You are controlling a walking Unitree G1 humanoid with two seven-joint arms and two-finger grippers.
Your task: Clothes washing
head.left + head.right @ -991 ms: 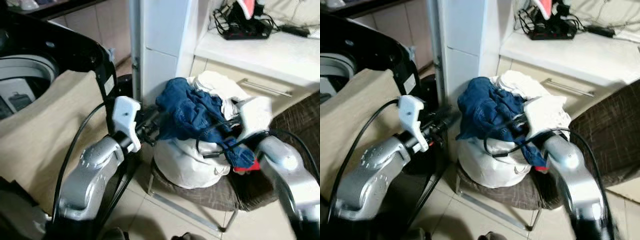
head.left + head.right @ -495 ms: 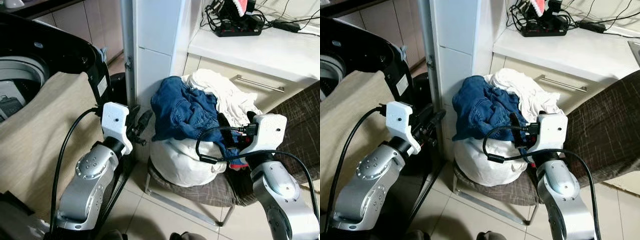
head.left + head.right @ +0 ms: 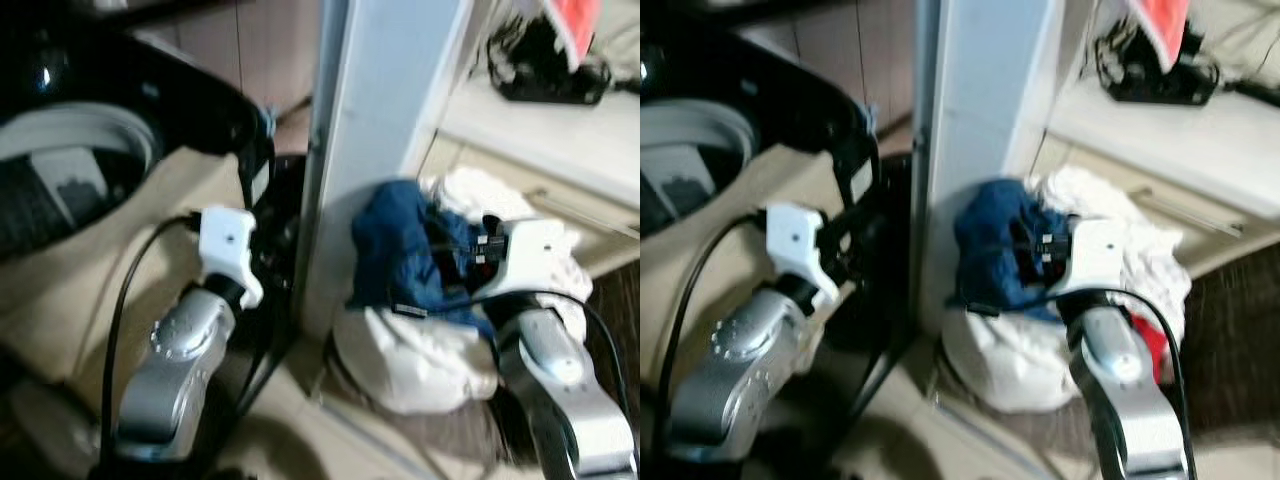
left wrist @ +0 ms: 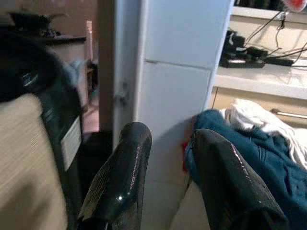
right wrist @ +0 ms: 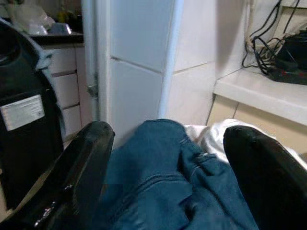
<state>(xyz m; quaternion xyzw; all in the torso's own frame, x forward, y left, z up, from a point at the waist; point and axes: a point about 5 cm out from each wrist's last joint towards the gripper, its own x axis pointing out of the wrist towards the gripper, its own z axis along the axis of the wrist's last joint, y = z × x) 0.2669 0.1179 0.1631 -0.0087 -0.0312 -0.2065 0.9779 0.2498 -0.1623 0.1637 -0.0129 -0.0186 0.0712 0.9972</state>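
Washing machine [image 3: 70, 150] upper left of frame, beige cloth [image 3: 90, 260] draped below it. White pillar [image 3: 375, 130] centre. Laundry pile, blue denim garment [image 3: 395, 255] atop white clothes [image 3: 420, 350], right of centre. Right gripper [image 5: 165, 158] jaws wide over the denim; left gripper [image 4: 165, 158] jaws narrowly apart, holding nothing.

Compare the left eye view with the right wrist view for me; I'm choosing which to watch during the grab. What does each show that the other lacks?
The left eye view alone shows the washer drum, the beige cloth draped beside it, the left gripper and both silver arms.

The right wrist view alone shows the right gripper from close up, its fingers spread wide on either side of the fabric.

Both show the blue jeans on the white laundry, the white pillar and the power strip.
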